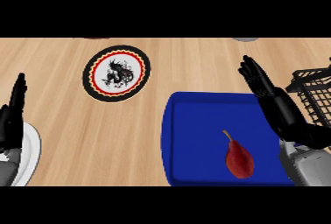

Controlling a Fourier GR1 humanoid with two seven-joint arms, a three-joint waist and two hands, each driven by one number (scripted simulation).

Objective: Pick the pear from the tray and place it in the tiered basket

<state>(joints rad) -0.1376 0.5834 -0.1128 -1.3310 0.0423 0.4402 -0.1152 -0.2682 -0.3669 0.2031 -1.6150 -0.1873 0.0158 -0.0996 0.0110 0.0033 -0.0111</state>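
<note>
A dark red pear (239, 159) with a thin stem lies on the blue tray (194, 131), towards the tray's near side. My right hand (271, 103) hovers over the tray's right edge, fingers straight and pointing away from me, open and holding nothing; it is beside the pear, not touching it. The black wire tiered basket (315, 94) shows at the right edge, just right of that hand. My left hand (13, 116) rests open at the left edge, fingers up.
A round plate (117, 73) with a black, red and white rim and a dark figure lies at the back, left of the tray. A white plate (31, 153) sits at the lower left under my left arm. Bare wooden counter (103, 140) lies between them.
</note>
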